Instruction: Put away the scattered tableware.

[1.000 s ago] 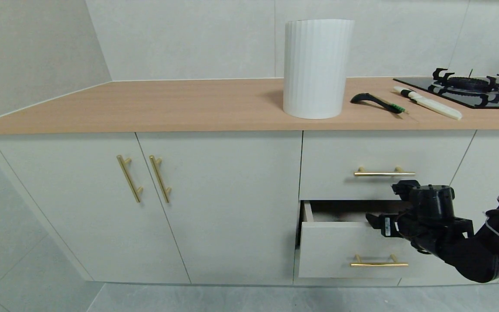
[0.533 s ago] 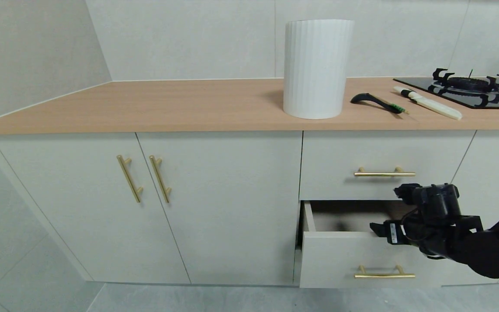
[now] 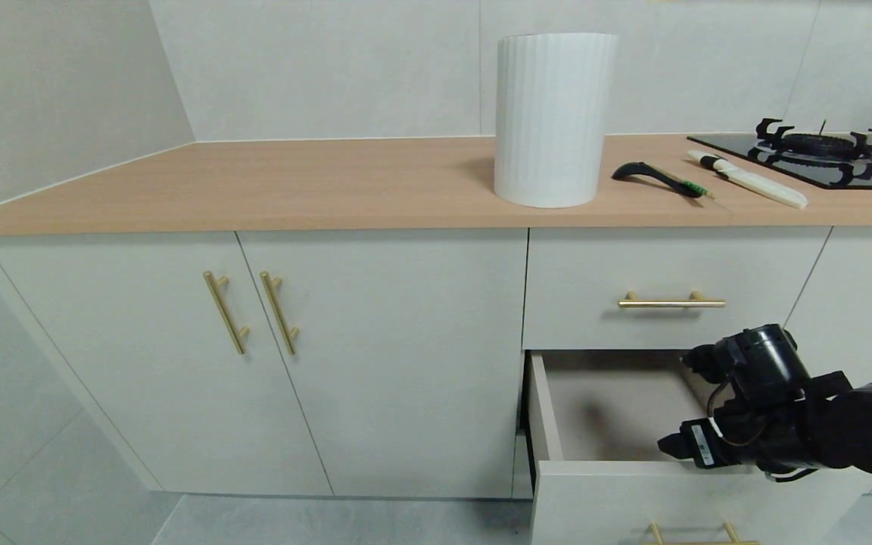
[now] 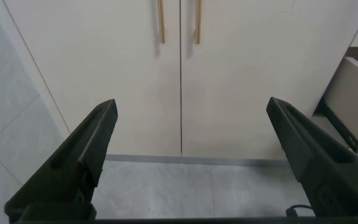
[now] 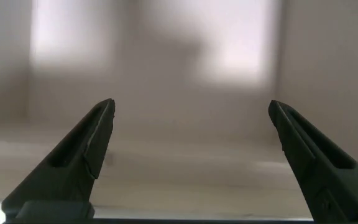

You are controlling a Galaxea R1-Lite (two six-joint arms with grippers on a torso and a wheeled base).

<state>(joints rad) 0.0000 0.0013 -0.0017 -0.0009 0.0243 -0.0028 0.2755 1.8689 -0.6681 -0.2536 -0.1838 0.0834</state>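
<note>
Lying on the counter [image 3: 330,189], the knife [image 3: 746,179] runs back-left to front-right.

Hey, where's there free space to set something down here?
Free: counter from the left wall to the canister; floor of the open drawer, left of the right end effector. Crowded: between canister and stove, where a black tool and a knife lie.
</note>
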